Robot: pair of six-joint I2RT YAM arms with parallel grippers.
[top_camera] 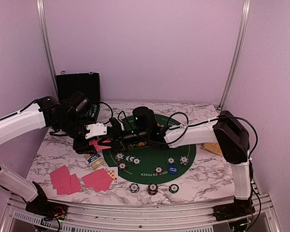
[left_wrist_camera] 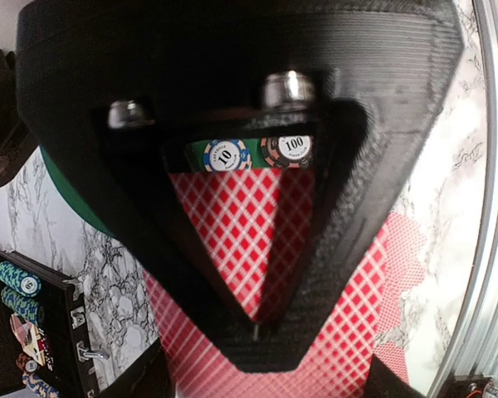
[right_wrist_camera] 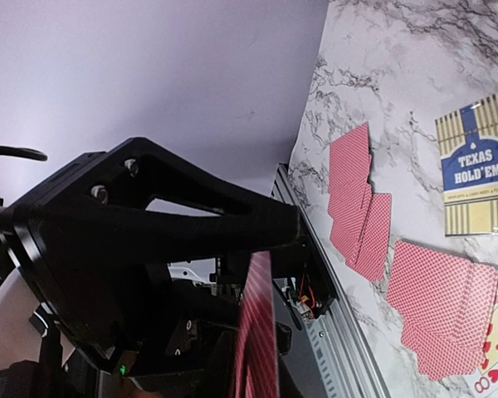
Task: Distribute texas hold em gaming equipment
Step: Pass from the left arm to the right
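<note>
Both grippers meet over the left edge of the green felt mat (top_camera: 183, 145). My left gripper (top_camera: 98, 141) is open at red-backed cards (top_camera: 97, 144); in the left wrist view it shows in front of the red lattice backs (left_wrist_camera: 232, 224). My right gripper (top_camera: 111, 139) reaches in from the right and touches the same cards. In the right wrist view a red card (right_wrist_camera: 261, 332) stands edge-on below a black finger (right_wrist_camera: 232, 217); the jaws there merge into darkness. Striped chips (top_camera: 120, 156) and a blue button (top_camera: 172, 169) lie on the mat.
Two fans of red-backed cards (top_camera: 65, 180) (top_camera: 97, 179) lie at the front left, with a face-up card (top_camera: 113, 174) and the blue-gold card box (top_camera: 93, 158). Three chip stacks (top_camera: 152, 188) stand at the front edge. The black chip case (top_camera: 78, 87) stands open behind the left arm. A tan wooden piece (top_camera: 212, 147) lies right.
</note>
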